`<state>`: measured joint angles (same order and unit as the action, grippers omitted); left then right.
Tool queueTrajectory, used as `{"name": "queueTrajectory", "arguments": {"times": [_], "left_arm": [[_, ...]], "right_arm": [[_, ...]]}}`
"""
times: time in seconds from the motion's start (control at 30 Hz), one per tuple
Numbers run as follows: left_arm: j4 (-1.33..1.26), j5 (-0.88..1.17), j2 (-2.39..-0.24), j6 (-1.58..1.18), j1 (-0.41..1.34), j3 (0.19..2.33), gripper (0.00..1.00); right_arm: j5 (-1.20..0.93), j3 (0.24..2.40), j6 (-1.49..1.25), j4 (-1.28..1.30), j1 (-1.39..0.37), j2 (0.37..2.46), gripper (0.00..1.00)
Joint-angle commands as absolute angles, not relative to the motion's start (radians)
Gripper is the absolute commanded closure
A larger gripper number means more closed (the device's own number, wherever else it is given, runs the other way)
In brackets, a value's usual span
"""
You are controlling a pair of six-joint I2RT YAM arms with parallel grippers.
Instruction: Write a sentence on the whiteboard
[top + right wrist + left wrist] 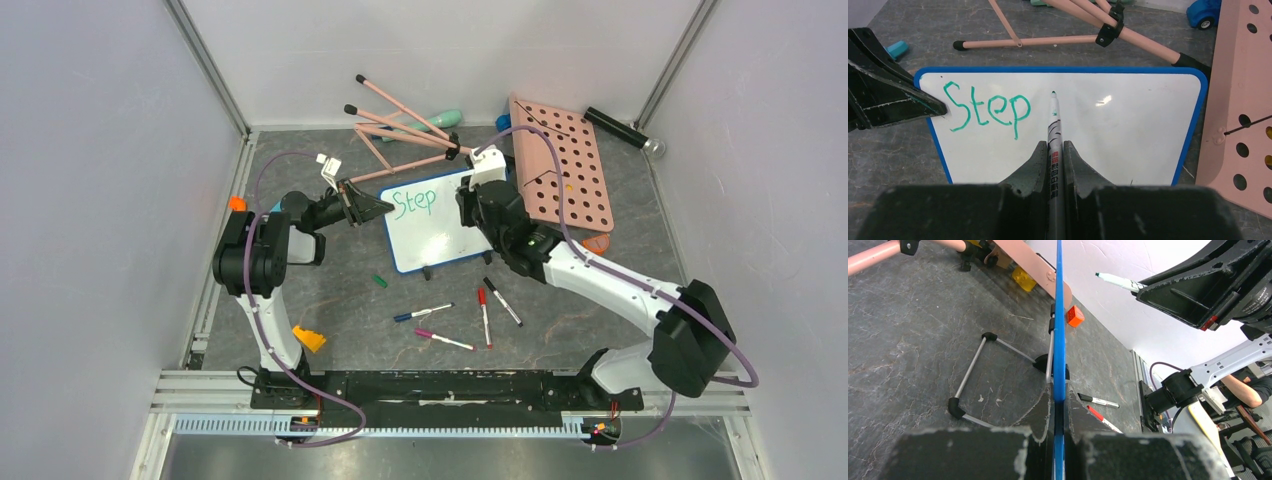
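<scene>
The whiteboard (445,232), white with a blue frame, stands propped in the middle of the table. Of the sentence, only the green word "Step" (987,110) shows, at the board's upper left; it is also in the top view (414,201). My left gripper (381,207) is shut on the board's left blue edge (1059,340). My right gripper (1053,146) is shut on a green marker (1054,122), its tip just right of "Step", at or just off the board face. The marker tip also shows in the left wrist view (1113,280).
A pink board with round holes (562,172) lies right of the whiteboard. Pink tripod rods (400,128) lie behind it. Several loose markers (485,313) and a green cap (379,281) lie in front. An orange block (309,338) sits near the left arm's base.
</scene>
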<state>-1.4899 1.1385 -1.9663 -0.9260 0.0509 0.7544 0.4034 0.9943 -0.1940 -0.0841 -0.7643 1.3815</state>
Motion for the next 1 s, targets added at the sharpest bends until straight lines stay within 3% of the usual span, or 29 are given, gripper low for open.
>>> {"name": "queueTrajectory", "arguments": {"times": [0.0,0.6,0.97], "left_arm": [[-1.557,1.169,-1.932,-0.890,0.057,0.782,0.98],[-1.558,1.173,-1.941,-0.899,0.058,0.791,0.94],[-1.557,1.175,-1.944,-0.902,0.058,0.793,0.98]], "right_arm": [[0.386,1.076,-0.210,-0.068,-0.753,1.429,1.00],[0.351,1.119,-0.220,-0.071,-0.706,1.515,1.00],[0.388,1.116,-0.233,-0.040,-0.701,1.516,1.00]]}}
